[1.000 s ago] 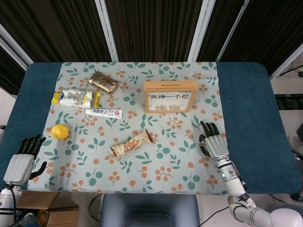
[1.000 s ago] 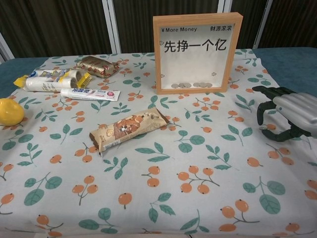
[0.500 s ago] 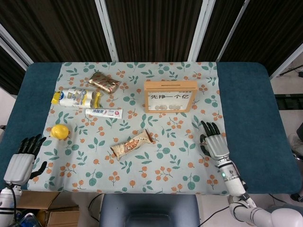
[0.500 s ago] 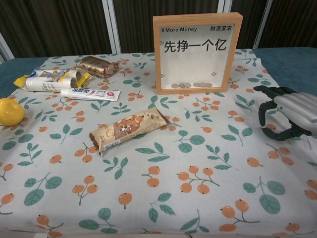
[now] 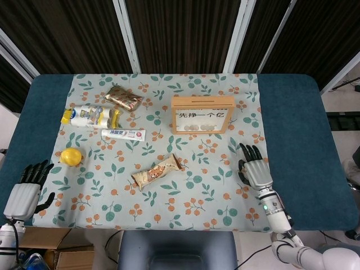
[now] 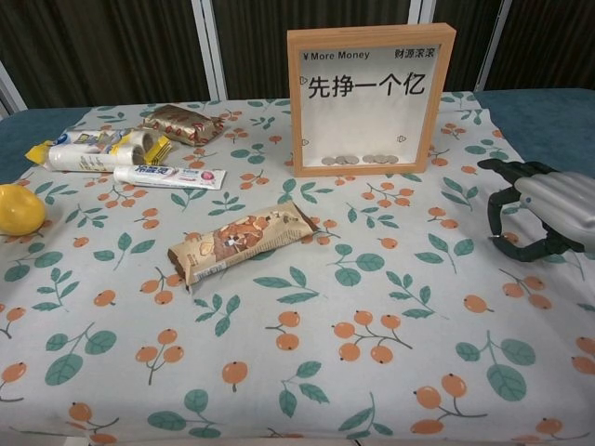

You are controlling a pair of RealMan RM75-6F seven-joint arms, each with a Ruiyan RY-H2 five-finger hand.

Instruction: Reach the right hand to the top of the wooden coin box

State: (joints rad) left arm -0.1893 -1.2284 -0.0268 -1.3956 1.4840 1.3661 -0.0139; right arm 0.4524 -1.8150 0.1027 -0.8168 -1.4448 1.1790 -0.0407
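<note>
Dark slatted wall behind; blue table (image 5: 292,112) under a leaf-and-berry cloth (image 5: 169,208).

Far left, at the near table edge: left hand (image 5: 27,188), fingers spread, holding nothing, off the cloth; seen from the head view only.

Just inside the cloth's left edge: lemon (image 5: 71,156), alone, beside the left hand but apart from it.

Farther back on the left: white and yellow packet (image 5: 90,116) lying flat, toothpaste box (image 5: 123,134) just in front of it and parallel. Behind these, toward the far edge: shiny brown packet (image 5: 123,98), tilted.

Near the middle of the cloth: snack bar (image 5: 156,171) in a tan wrapper, lying on a diagonal, well apart from everything else.

Right of centre, toward the back: coin box (image 5: 202,114), upright, wooden frame around a white front with black characters, a few coins at the bottom behind the pane. Nothing touching its top.

Right side, nearer the front: right hand (image 6: 542,206), released, fingers apart and curved downward over the cloth, gripping nothing. From the head view, right hand in front of the coin box and slightly to its right, well apart from it, wrist toward the near table edge.
</note>
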